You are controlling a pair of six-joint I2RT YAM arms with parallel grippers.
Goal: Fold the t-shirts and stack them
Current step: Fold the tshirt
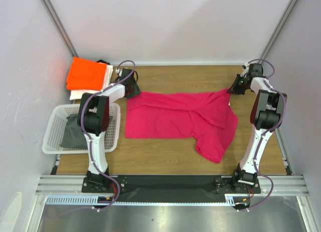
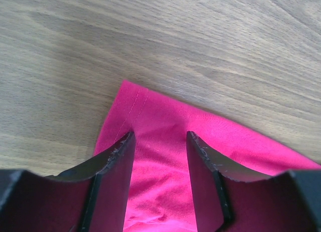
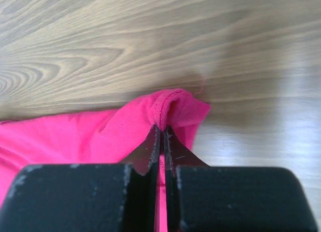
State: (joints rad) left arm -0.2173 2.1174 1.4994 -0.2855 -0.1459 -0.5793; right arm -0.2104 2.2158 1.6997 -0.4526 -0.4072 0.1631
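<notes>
The magenta-pink t-shirt lies spread across the middle of the wooden table, its right part bunched and folded toward the front. My left gripper is open over its far left corner, one finger on each side of the cloth. My right gripper is shut on the shirt's far right corner, the hem pinched between the fingertips. The folded orange t-shirt lies on the folded white t-shirt at the far left.
A white lattice basket with grey cloth inside stands at the left, beside the left arm. White walls close in the table at the back and on both sides.
</notes>
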